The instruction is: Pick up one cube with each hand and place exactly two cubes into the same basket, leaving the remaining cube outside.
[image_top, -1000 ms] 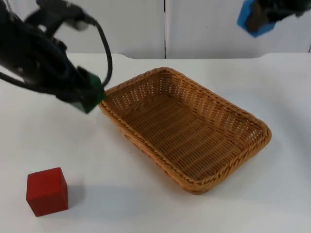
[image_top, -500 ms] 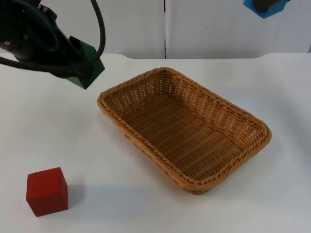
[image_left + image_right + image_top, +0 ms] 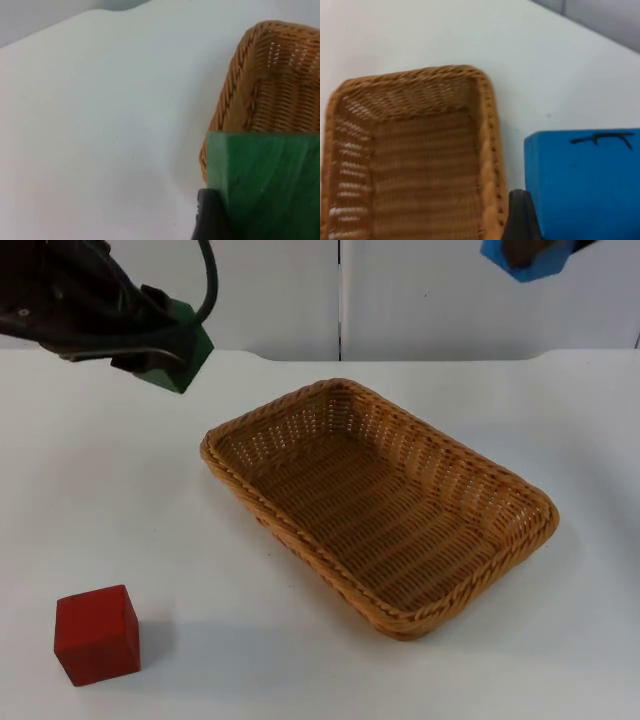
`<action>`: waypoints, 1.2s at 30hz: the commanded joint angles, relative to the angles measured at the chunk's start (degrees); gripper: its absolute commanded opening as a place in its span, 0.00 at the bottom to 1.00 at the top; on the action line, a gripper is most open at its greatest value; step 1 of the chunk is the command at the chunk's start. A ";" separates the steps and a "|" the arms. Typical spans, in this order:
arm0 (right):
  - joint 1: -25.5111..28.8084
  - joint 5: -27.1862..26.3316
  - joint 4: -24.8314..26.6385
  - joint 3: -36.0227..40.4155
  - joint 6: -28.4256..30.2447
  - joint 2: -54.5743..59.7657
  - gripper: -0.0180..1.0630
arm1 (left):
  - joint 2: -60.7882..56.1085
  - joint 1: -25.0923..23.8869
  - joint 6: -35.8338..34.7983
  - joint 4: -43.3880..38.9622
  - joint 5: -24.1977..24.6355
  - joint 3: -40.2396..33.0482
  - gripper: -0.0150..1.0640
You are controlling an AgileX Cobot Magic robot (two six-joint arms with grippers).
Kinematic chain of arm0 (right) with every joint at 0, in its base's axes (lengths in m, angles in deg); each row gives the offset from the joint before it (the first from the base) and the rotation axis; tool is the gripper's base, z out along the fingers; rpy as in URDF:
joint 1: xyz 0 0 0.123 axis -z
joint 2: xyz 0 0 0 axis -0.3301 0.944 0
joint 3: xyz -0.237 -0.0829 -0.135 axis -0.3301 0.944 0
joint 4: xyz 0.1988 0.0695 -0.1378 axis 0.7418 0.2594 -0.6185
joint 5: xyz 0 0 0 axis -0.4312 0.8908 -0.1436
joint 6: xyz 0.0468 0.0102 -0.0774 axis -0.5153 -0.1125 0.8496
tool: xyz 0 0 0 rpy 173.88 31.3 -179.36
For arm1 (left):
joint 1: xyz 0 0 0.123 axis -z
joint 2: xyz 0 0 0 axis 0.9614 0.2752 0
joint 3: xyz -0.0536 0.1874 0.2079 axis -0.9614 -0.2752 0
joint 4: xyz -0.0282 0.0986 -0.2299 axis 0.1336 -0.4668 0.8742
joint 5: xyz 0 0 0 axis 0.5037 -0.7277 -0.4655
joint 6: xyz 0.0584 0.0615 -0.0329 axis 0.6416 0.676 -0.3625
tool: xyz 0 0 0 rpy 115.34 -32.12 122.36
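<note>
My left gripper (image 3: pixel 165 350) is shut on a green cube (image 3: pixel 182 350) and holds it in the air, up and to the left of the wicker basket (image 3: pixel 520 490). The left wrist view has the green cube (image 3: pixel 270 180) close up, with the basket's corner (image 3: pixel 235 95) behind it. High at the back right, my right gripper (image 3: pixel 530 252) is shut on a blue cube (image 3: pixel 522 262); the right wrist view shows that blue cube (image 3: pixel 585 185) above the table beside the basket's rim (image 3: pixel 490 130). A red cube (image 3: pixel 97 633) rests on the table at the front left. Nothing lies in the basket.
The white table (image 3: pixel 100 510) ends at a grey partition wall (image 3: pixel 420 300) behind. The basket lies slantwise across the middle, with bare table around it.
The left gripper has lifted the green cube up and back, away from the basket's left corner. The right gripper has carried the blue cube higher.
</note>
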 commanded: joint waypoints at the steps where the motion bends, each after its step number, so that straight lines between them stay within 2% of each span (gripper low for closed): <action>1: -0.16 1.61 2.03 -0.39 1.07 -0.45 0.02 | 0.52 0.16 -0.54 1.64 -0.38 1.20 0.01; 7: -2.05 3.36 2.20 1.39 2.66 0.33 0.02 | 4.35 0.16 -0.40 4.02 1.06 5.02 0.01; 12: -5.83 -0.38 -0.29 5.83 3.43 0.33 0.02 | 8.09 0.16 -0.40 5.71 3.52 7.74 0.01; 17: -9.07 -4.10 -0.29 9.15 3.43 0.33 0.02 | 11.82 0.63 0.83 9.79 3.92 9.69 0.01; 20: -11.20 -5.41 -0.29 10.70 3.43 0.44 0.02 | 13.93 0.98 2.73 11.54 6.06 11.13 0.01; 24: -12.14 -6.28 -0.29 12.28 3.43 0.44 0.02 | 16.09 2.52 3.38 11.77 8.11 12.62 0.01; 36: -12.65 -9.43 0.63 17.27 3.43 4.15 0.02 | 19.40 7.42 8.74 13.39 7.29 13.19 0.01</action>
